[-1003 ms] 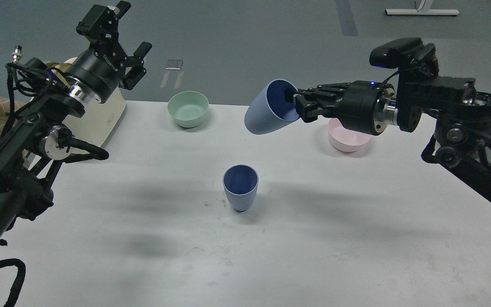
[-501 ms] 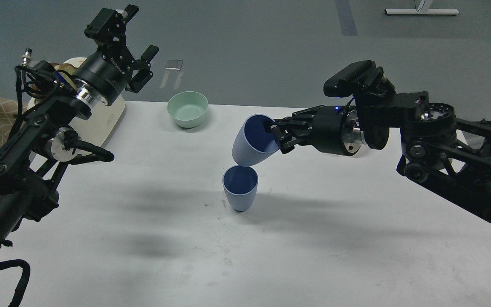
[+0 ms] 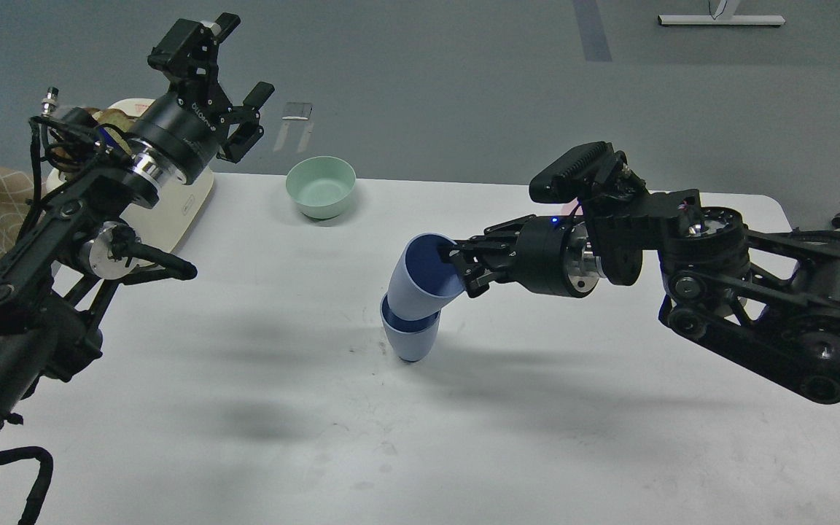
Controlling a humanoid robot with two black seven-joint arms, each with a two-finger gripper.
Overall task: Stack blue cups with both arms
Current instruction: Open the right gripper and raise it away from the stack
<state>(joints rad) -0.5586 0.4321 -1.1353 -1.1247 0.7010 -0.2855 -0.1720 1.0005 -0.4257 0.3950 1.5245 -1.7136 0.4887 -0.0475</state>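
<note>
A blue cup [image 3: 410, 340] stands upright near the middle of the white table [image 3: 259, 394]. My right gripper [image 3: 458, 268] is shut on the rim of the second blue cup [image 3: 420, 281], one finger inside it. That cup is tilted, mouth up and to the right. Its narrow base sits in the mouth of the standing cup. My left gripper [image 3: 222, 73] is open and empty, raised high over the table's far left corner, far from both cups.
A mint-green bowl [image 3: 320, 187] stands at the back of the table, left of centre. A cream-coloured appliance stands at the far left under my left arm. The pink bowl is hidden behind my right arm.
My right gripper has carried the held cup down and to the left, from above the back of the table into the mouth of the standing cup. My left arm shifted slightly.
</note>
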